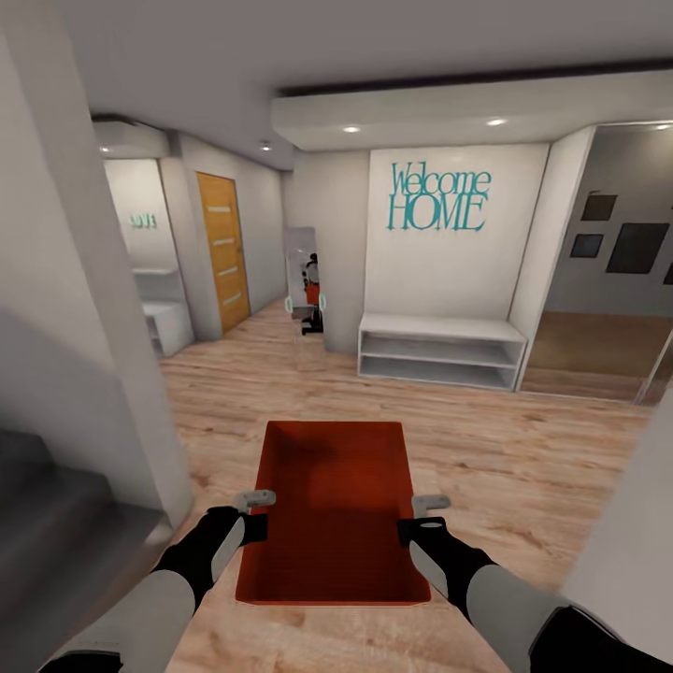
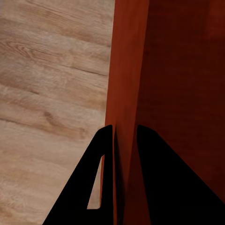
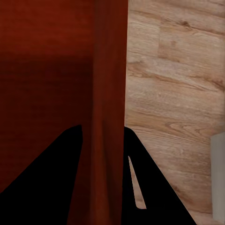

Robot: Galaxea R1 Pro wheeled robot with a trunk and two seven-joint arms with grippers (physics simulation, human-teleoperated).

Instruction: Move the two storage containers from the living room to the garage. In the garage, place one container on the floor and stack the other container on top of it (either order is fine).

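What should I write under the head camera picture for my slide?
Both grippers, left gripper and right gripper, clamp an orange-red storage container above a wood floor.

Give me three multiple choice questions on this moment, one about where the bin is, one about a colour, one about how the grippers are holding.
1. Where is the storage container?
A. On the white bench
B. Carried between both arms above the wood floor
C. On a concrete floor

2. What colour is the Welcome HOME lettering?
A. Teal
B. Black
C. Orange

3. How do the left gripper and right gripper stand?
A. Both open, clear of the bin
B. One holding, one hanging free
C. Each shut on a side wall

Answers: B, the head view shows it between the arms over wood floor; A, teal on the white wall; C, each wrist view shows fingers straddling a wall.
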